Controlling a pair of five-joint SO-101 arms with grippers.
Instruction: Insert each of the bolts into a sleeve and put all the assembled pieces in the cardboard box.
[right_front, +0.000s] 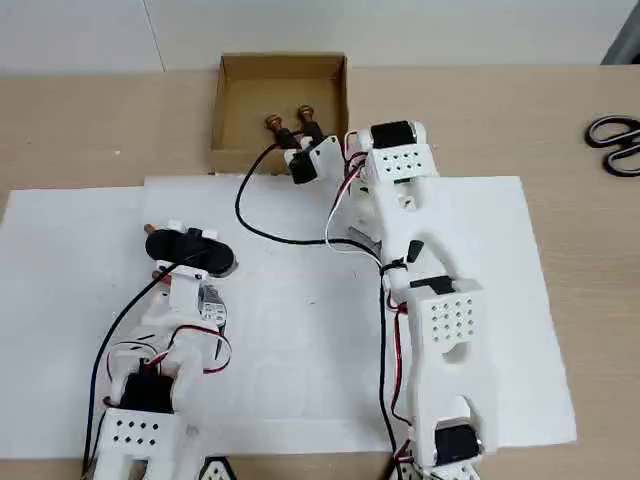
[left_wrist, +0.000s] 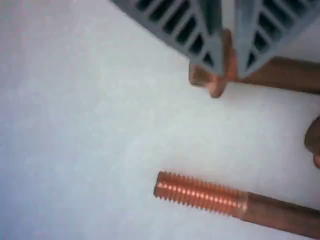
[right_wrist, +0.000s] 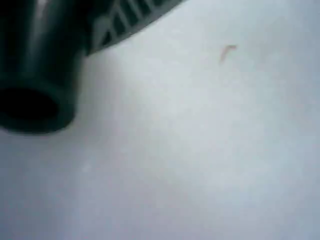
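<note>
My left gripper (left_wrist: 226, 65) is shut on a copper bolt (left_wrist: 280, 75) just above the white paper; in the high view it (right_front: 165, 272) sits at the left. A second bolt (left_wrist: 225, 200) lies on the paper close by, threaded end showing. My right gripper (right_front: 303, 165) is at the front wall of the cardboard box (right_front: 232, 100), shut on a black sleeve (right_wrist: 37, 80) whose hollow end faces the camera. Two assembled pieces (right_front: 290, 127) with copper heads lie in the box's front part.
White paper (right_front: 300, 330) covers the middle of the table. Black scissors (right_front: 615, 143) lie at the far right edge. Loose black and red cables (right_front: 250, 215) run across the paper between the arms.
</note>
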